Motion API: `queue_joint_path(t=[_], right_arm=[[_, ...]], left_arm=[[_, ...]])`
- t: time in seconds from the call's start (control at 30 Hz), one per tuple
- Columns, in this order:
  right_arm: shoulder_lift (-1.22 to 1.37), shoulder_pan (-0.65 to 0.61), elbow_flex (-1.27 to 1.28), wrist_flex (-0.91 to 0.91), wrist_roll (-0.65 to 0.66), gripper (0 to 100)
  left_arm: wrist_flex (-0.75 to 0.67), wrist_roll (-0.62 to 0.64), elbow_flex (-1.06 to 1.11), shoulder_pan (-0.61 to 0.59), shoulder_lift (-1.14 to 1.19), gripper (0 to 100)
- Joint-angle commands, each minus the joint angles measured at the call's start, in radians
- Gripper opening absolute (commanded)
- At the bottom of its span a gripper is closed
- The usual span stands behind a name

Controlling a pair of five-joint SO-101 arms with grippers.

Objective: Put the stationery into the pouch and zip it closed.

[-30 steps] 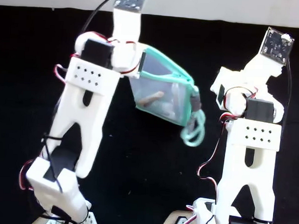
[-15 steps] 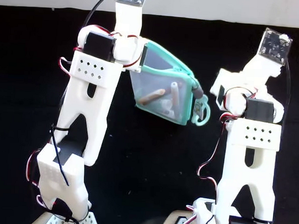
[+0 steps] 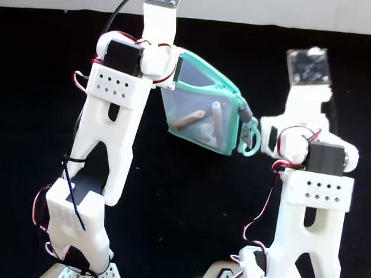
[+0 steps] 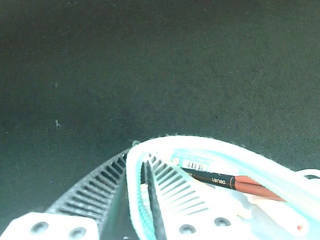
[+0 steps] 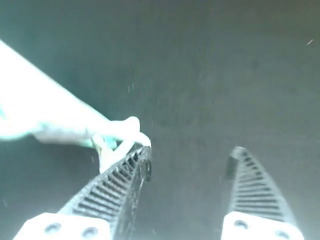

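A see-through teal pouch [image 3: 202,118] hangs in the air over the black table, its mouth gaping. My left gripper [image 3: 176,74] is shut on its upper corner; in the left wrist view both fingers [image 4: 142,152] clamp the teal rim [image 4: 225,155]. Inside lie a dark and red pen and a white stick [image 3: 217,119]. The teal loop [image 3: 250,139] dangles at the pouch's far end. My right gripper [image 5: 191,152] is open, and the loop [image 5: 117,140] sits just outside one fingertip.
Black cloth [image 3: 189,194] covers the table beneath the pouch. The right arm [image 3: 313,181] stands upright close to the pouch's loop end. Red and black cables run along both arms.
The left arm lifted a little and the loop swung, then settled. The right arm has turned toward the pouch; its wrist camera moved left and lower.
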Motion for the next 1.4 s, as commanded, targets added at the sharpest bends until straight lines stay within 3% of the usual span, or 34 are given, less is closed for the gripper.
queue_joint_path(t=[0.0, 0.2, 0.53, 1.37], right_arm=[[-0.021, -0.001, 0.117, -0.074, 0.052, 32.9], [-0.022, 0.008, 0.321, -0.239, 0.038, 32.9], [-0.068, 0.004, 0.467, -0.277, -0.002, 32.9], [-0.059, -0.056, 0.802, -1.152, -0.002, 32.9]], left_arm=[[-0.009, -0.009, -0.001, -0.005, 0.053, 1], [-0.009, -0.077, 0.004, -0.007, 0.053, 1], [-0.009, -0.084, 0.004, -0.007, 0.054, 1], [-0.009, -0.084, 0.004, 0.047, 0.054, 1]])
